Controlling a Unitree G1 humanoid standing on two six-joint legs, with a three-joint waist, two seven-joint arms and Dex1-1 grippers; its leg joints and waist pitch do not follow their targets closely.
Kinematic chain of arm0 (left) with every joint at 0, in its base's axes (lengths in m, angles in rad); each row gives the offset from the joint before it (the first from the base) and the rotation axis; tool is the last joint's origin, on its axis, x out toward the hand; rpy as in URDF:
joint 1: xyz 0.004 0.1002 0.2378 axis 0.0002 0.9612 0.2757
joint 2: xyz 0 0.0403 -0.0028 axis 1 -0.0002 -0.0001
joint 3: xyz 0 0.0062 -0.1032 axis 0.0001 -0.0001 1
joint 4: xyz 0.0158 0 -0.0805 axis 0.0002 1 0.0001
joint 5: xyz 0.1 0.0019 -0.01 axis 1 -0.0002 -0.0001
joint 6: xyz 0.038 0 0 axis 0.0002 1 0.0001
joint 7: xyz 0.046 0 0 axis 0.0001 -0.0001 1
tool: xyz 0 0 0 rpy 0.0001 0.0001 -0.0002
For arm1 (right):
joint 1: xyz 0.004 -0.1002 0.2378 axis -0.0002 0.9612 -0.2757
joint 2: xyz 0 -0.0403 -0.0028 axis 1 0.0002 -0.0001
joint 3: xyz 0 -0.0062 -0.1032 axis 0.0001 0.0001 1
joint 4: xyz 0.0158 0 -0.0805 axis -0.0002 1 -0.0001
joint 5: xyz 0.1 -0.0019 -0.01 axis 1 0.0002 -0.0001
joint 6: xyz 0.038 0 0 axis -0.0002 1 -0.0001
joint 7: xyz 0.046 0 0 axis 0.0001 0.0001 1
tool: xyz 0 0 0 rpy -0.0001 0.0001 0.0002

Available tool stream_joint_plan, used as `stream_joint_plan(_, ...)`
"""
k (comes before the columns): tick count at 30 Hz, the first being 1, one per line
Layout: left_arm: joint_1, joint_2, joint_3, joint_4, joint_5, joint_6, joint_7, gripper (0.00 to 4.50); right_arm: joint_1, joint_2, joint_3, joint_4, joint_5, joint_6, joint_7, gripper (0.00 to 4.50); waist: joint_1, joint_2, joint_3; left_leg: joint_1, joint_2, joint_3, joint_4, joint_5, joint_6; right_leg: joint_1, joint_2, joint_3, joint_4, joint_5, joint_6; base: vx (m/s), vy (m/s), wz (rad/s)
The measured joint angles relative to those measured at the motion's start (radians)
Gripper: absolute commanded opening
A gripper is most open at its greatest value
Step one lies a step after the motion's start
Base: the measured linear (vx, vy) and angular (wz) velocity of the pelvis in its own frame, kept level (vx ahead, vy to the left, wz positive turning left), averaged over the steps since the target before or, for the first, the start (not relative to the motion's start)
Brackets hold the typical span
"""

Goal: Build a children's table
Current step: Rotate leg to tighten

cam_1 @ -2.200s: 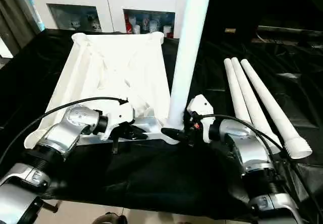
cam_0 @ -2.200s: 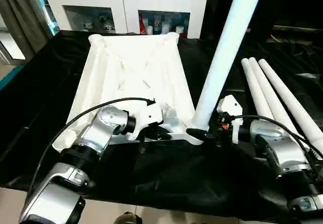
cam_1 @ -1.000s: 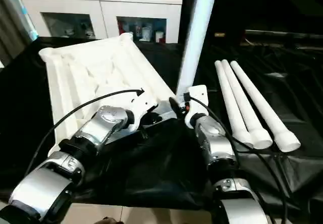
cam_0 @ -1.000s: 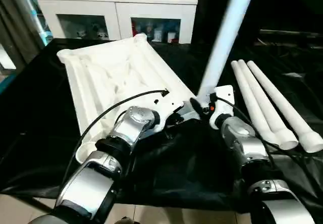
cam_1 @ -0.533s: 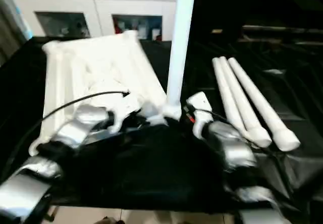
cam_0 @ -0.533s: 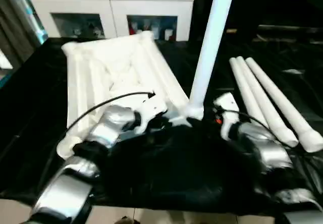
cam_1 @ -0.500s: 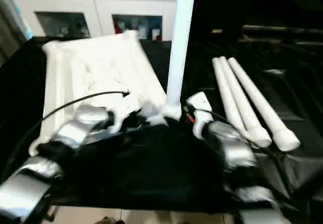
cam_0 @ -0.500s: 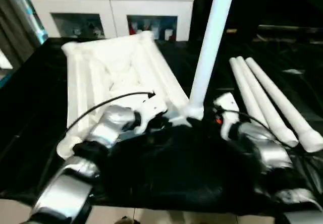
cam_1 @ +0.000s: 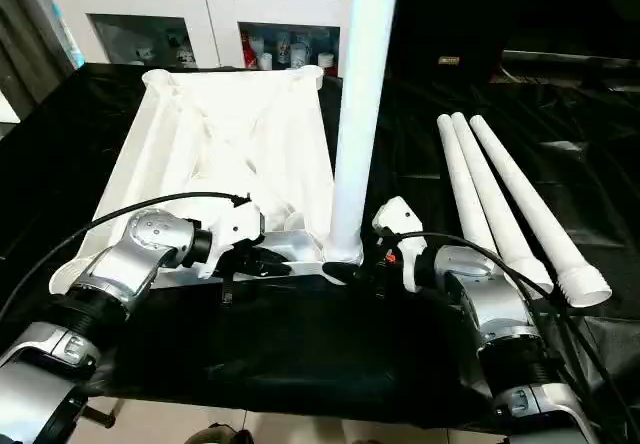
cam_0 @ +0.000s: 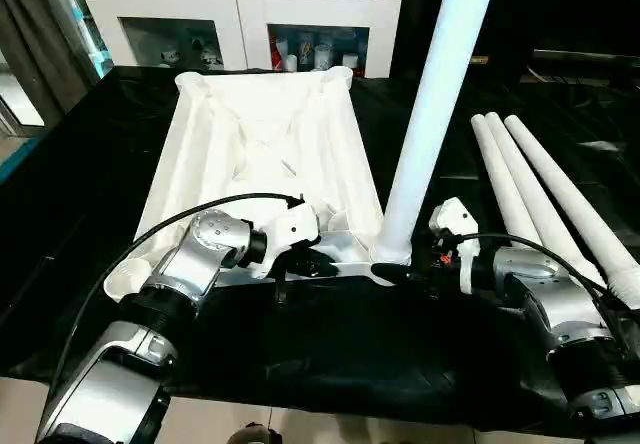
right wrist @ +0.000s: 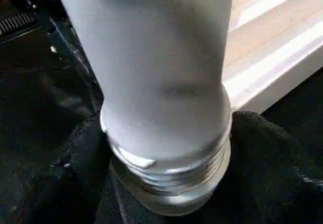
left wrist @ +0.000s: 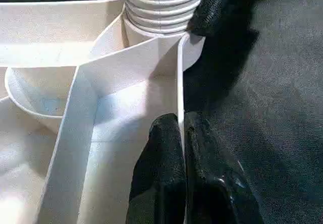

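Standing in the tabletop's [cam_0: 265,154] corner socket, the leg [cam_0: 432,104] fills the right pincer's [cam_0: 392,270] clasp.

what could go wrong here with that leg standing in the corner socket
The upright leg still shows bare thread above the corner socket, so it may not be fully seated and could lean or tip. The left hand pinches only a thin rib of the tabletop; twisting might make it slip. The right hand at the leg's base could nudge the three spare legs.

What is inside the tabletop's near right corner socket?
An upright leg stands in that socket of the tabletop; its threaded end enters it. How deep it sits is hidden.
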Motion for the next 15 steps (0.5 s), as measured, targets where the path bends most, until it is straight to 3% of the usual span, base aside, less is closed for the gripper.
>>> stream_joint_plan(3,0.001,0.001,0.004,-0.002,0.0,0.0,-0.003,0.0,0.005,0.0,-0.002,-0.009,0.002,0.0,-0.001,3.22,-0.003,0.0,0.0,0.0,0.0,0.0,0.0,0.0,0.0,0.0,0.0,0.0,0.0,0.0,0.0,0.0,0.0,0.0)
stream_joint_plan(15,0.002,-0.003,0.004,-0.002,0.005,0.0,0.006,0.0,0.034,0.008,-0.018,-0.026,0.01,-0.007,-0.014,3.06,-0.006,0.0,0.0,0.0,0.0,0.0,0.0,0.0,0.0,0.0,0.0,0.0,0.0,0.0,0.0,0.0,0.0,0.0)
